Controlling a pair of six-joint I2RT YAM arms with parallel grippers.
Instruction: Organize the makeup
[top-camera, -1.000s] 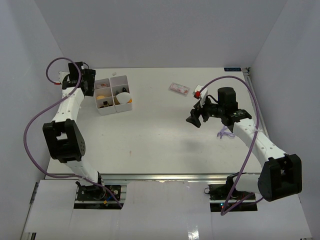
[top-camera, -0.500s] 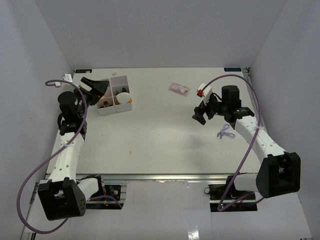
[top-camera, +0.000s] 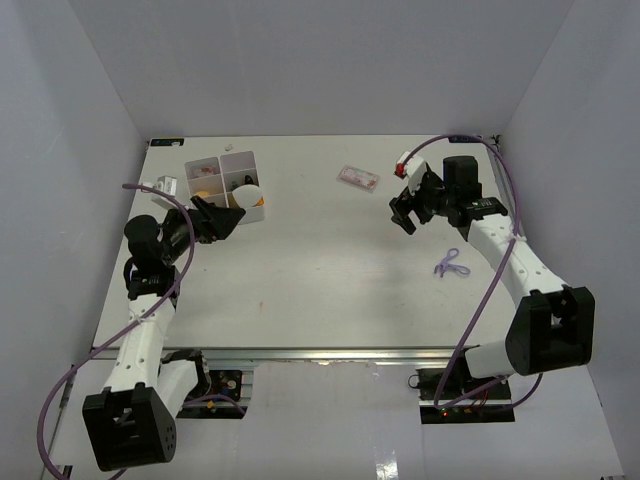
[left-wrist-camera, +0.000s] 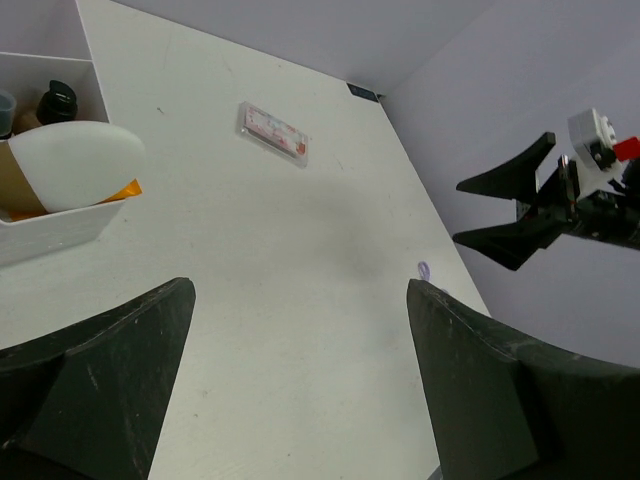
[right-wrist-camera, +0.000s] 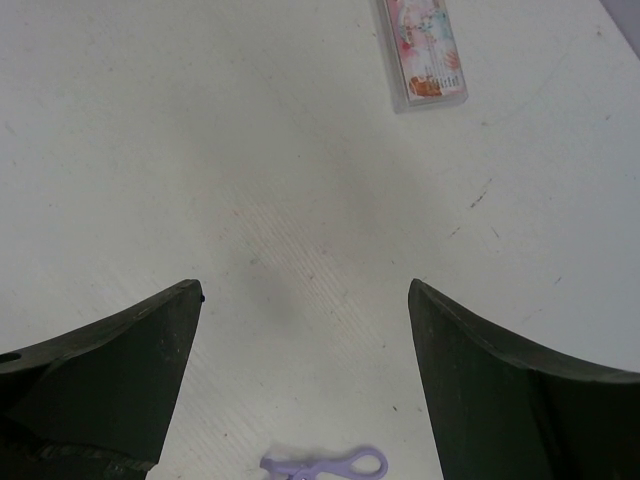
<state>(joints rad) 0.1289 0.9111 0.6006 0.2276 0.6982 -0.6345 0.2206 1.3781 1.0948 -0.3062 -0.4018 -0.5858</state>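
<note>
One clear flat packet (top-camera: 358, 178) with pink print lies alone on the table at the back centre; it also shows in the left wrist view (left-wrist-camera: 272, 132) and the right wrist view (right-wrist-camera: 425, 50). The white compartmented box (top-camera: 238, 160) at the back left holds the other makeup: a white-capped orange tube (left-wrist-camera: 75, 165), a black-capped bottle (left-wrist-camera: 60, 100) and small items I cannot make out. My left gripper (top-camera: 225, 213) hangs open and empty just in front of the box (left-wrist-camera: 298, 290). My right gripper (top-camera: 402, 212) is open and empty, right of the packet (right-wrist-camera: 305, 300).
A purple clip (top-camera: 450, 264) lies on the table under the right forearm, at the bottom of the right wrist view (right-wrist-camera: 325, 465). Grey walls close in the table on three sides. The right arm's purple cable loops above it.
The left arm has swung back from the left of the box to its front, its gripper opening wider. The right gripper has moved up the table toward the loose packet.
</note>
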